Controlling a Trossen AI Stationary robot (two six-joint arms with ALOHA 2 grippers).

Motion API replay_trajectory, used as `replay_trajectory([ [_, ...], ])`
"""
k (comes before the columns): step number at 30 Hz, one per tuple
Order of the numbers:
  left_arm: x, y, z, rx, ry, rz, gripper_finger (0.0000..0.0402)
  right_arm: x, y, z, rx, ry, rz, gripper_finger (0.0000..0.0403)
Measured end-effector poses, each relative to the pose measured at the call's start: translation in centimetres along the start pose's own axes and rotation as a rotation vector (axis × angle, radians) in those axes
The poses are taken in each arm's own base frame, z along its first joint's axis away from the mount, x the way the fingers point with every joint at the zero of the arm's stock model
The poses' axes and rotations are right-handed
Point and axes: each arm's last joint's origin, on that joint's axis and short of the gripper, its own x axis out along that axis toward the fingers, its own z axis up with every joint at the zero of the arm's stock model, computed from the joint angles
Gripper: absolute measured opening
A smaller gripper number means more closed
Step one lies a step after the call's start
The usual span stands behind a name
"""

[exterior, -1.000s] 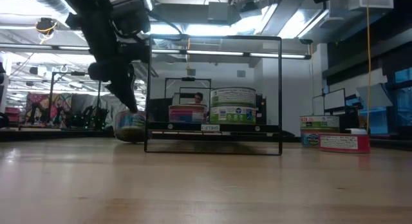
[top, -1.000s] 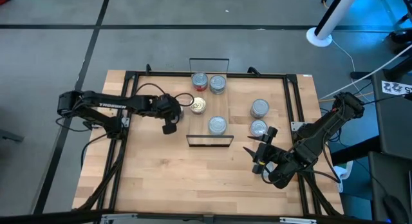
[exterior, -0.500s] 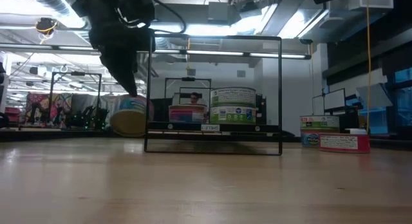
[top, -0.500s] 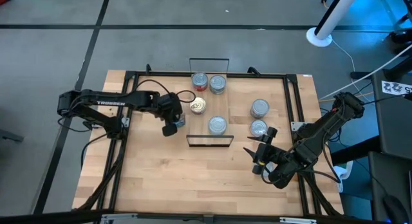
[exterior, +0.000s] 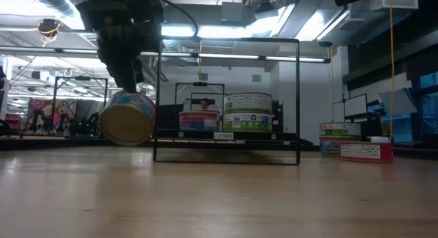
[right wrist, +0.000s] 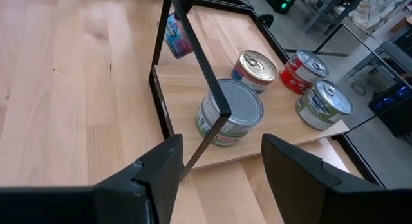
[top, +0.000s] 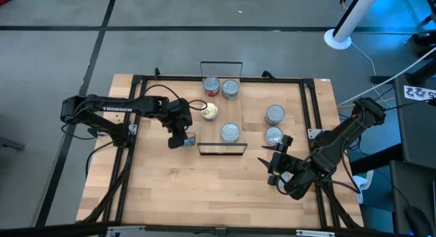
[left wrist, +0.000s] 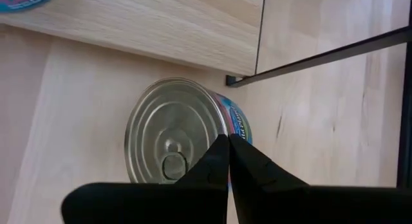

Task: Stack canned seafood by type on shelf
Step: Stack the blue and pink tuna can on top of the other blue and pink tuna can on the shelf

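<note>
My left gripper (top: 178, 138): fingers shut together, tips holding a tipped tin (left wrist: 183, 130) beside the shelf (top: 221, 121). My right gripper (top: 274, 165): fingers spread, holding nothing. Four tins on shelf.

You have open desk (top: 204, 189) along the near side, in front of the shelf (top: 219, 114). The shelf's black wire frames (top: 222, 149) close off both short ends, and four tins (top: 230, 132) crowd its board. A tipped tin (top: 189, 138) hangs from the left gripper beside its left edge; three tins (top: 274, 115) stand right of it.
</note>
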Motion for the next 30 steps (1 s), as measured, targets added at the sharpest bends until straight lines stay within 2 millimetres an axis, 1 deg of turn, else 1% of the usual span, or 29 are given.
replay_trajectory([
  [4,-0.5,-0.1,0.0,0.004,-0.022,0.001,0.0,0.0,0.0,0.0,0.0,0.0,0.0,0.0214],
  [8,-1.7,-0.3,-0.2,0.017,-0.076,0.043,0.0,0.0,0.0,0.0,0.0,0.0,0.0,0.0214],
  [15,-4.3,-0.3,-0.6,0.028,-0.2,0.144,0.0,0.0,0.0,0.0,0.0,-0.001,-0.001,0.0214],
  [19,-5.3,-0.3,-0.1,0.075,-0.307,0.221,0.0,0.0,0.0,0.0,0.0,-0.002,-0.002,0.0214],
  [25,-5.6,-0.1,1.6,0.236,-0.446,0.351,0.0,0.0,0.0,0.0,0.0,-0.002,-0.003,0.0214],
  [30,-4.5,0.3,3.0,0.358,-0.474,0.442,0.0,0.0,0.0,0.0,0.003,-0.004,-0.002,0.0214],
])
